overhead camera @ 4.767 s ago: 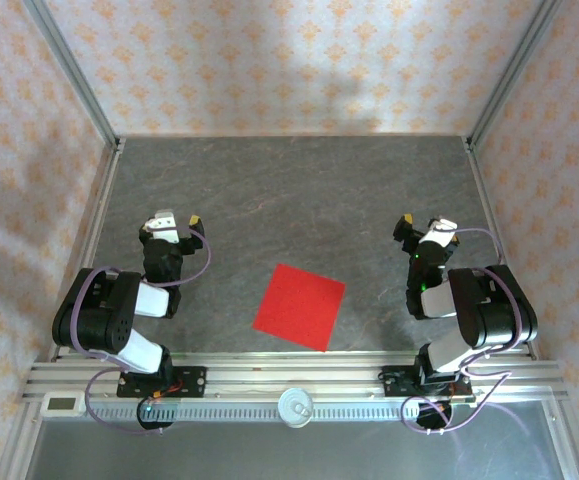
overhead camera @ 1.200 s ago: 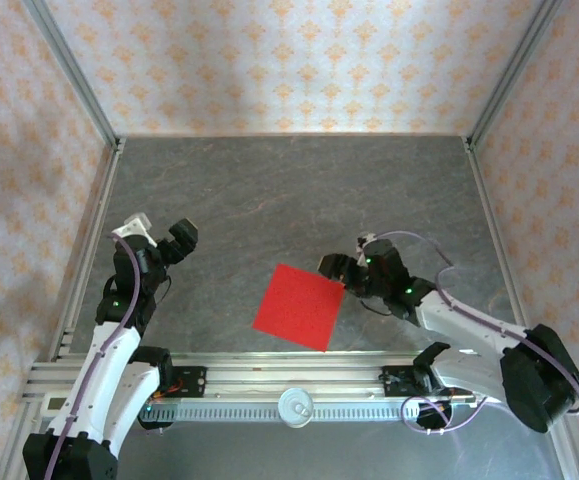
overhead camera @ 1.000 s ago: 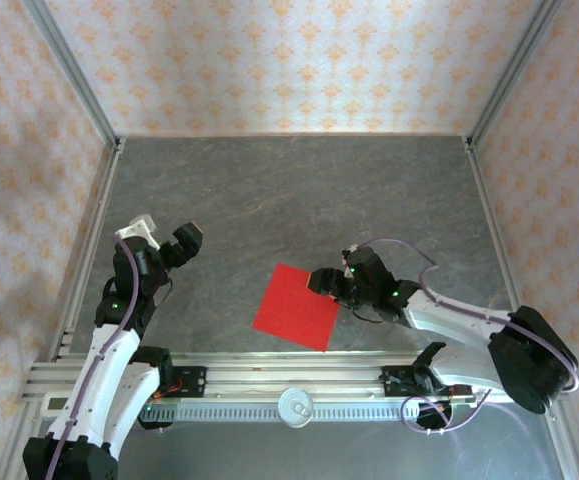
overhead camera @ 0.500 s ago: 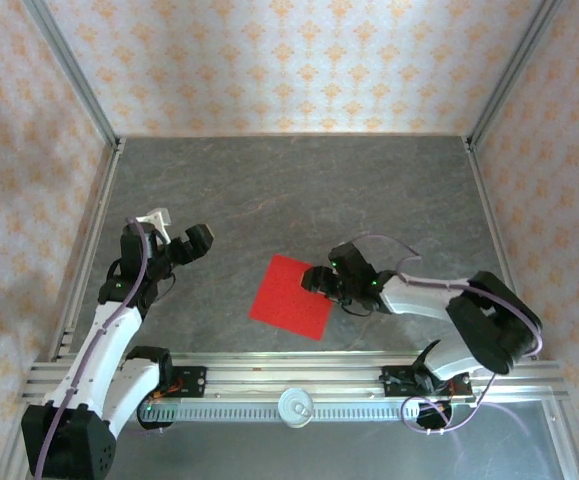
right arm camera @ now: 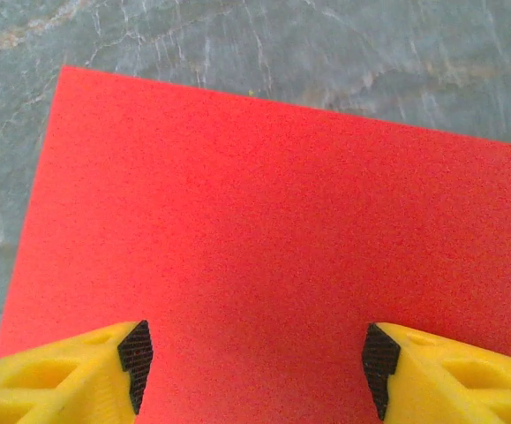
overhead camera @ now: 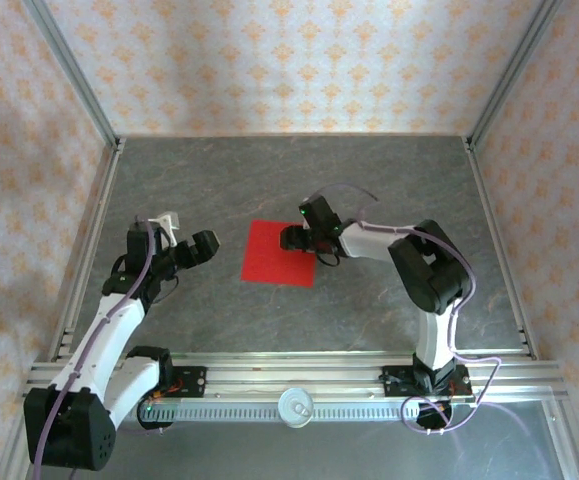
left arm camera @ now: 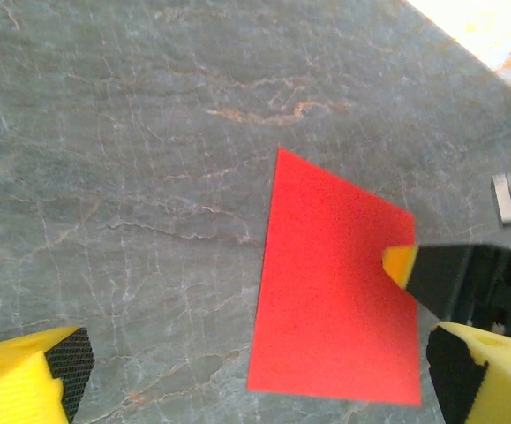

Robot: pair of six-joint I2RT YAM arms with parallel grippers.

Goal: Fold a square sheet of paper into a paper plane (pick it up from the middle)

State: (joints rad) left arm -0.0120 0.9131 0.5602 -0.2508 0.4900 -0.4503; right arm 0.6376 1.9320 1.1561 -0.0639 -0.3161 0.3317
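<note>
Grey tabletop [overhead camera: 299, 180], red sheet [overhead camera: 275, 255] under spread right fingers [right arm camera: 61, 380]

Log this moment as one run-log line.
phase: approach | square sheet of paper: flat, unfolded, on table | right gripper: open, over its right side | left gripper: open, left of it, apart

The square sheet of paper [overhead camera: 281, 253] is bright red, matte and unfolded. It lies flat on the grey table [overhead camera: 269, 180], near its middle, slightly turned.
</note>
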